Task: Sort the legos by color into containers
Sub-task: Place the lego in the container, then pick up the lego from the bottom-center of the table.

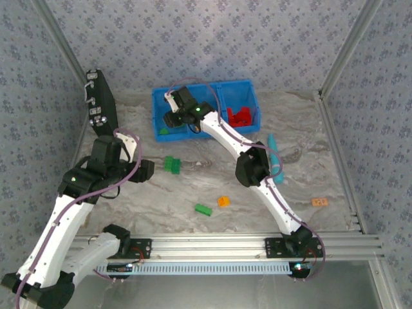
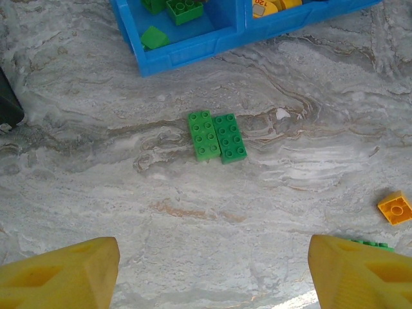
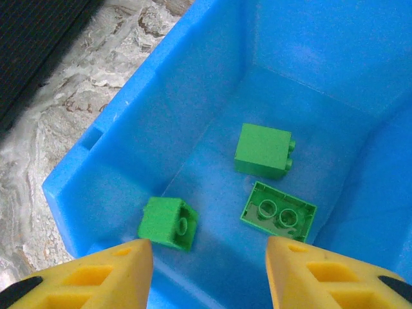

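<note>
Right wrist view looks down into the bin's (image 3: 129, 129) left compartment, which holds a tilted green brick (image 3: 168, 222) at 7 o'clock, a side-lying brick (image 3: 262, 151) at 3 o'clock and a hollow-up brick (image 3: 279, 212) at 4 o'clock. Right gripper (image 3: 206, 273) hangs over them, jaws spread with nothing between; the frame's lower edge cuts off its fingers (image 3: 84, 280).

Top external view has the bin at 12 o'clock. The right arm (image 1: 257, 164) hides its middle compartment, and red legos (image 1: 241, 116) show in the right one. A teal stick (image 1: 275, 154) lies at 3 o'clock, partly behind that arm, and an orange brick (image 1: 320, 202) sits at 4 o'clock. Left gripper (image 1: 149, 170) hovers at 9 o'clock, just beside a green pair (image 1: 172, 163); here its jaws are too dark to read.

Left wrist view shows both its yellow fingers wide apart, empty, cropped at the lower corners. The pair lies side by side, touching. A small orange lego (image 2: 394, 207) sits at 4 o'clock, and a green sliver (image 2: 370, 243) peeks from behind the right finger. Yellow legos (image 2: 277, 6) in the middle compartment are cut off at the top edge.
</note>
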